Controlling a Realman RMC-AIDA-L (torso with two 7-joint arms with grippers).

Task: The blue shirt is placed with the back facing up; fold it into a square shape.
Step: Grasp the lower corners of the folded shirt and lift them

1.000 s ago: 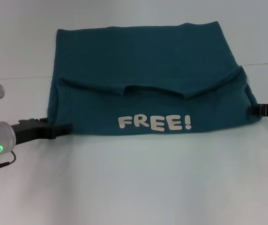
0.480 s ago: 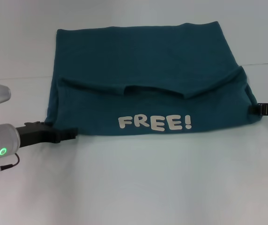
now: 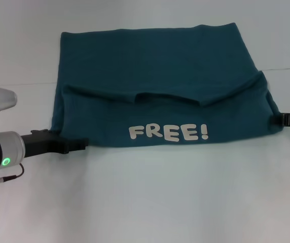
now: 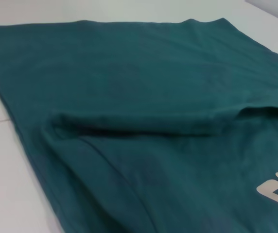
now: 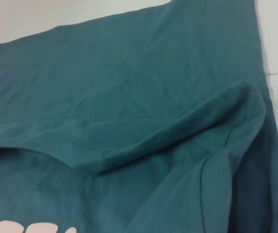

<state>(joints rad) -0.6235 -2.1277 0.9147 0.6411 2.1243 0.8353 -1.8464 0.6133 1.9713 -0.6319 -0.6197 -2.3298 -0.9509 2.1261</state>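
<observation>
Tabletop [image 3: 150,202], a plain white flat surface, fills the head view and carries everything else. Spread across its far half lies the large dark teal-blue soft-fabric T-shirt [image 3: 155,66], its near part folded up over the plain back so that a band of the front faces up, with white block lettering [image 3: 168,132] reading "FREE!" just above the near fold line. The folded-over band ends in a ragged upper edge with a shallow dip near its middle, and the two short sleeves are tucked inward along that edge. In the left wrist view the shirt [image 4: 129,77] shows a soft raised fold running across it, with a corner of the lettering at the picture's border; in the right wrist view the shirt [image 5: 144,97] shows a hemmed sleeve edge curling over the fabric beneath.

Left gripper [image 3: 79,145], black and slim on a silver wrist with a green light, lies low at the shirt's near left corner, its tip touching the fold line; whether its fingers are parted or pinching cloth cannot be told. Right gripper [image 3: 279,119], also black, sits at the shirt's near right corner against the fabric edge, and its fingers likewise cannot be made out.
</observation>
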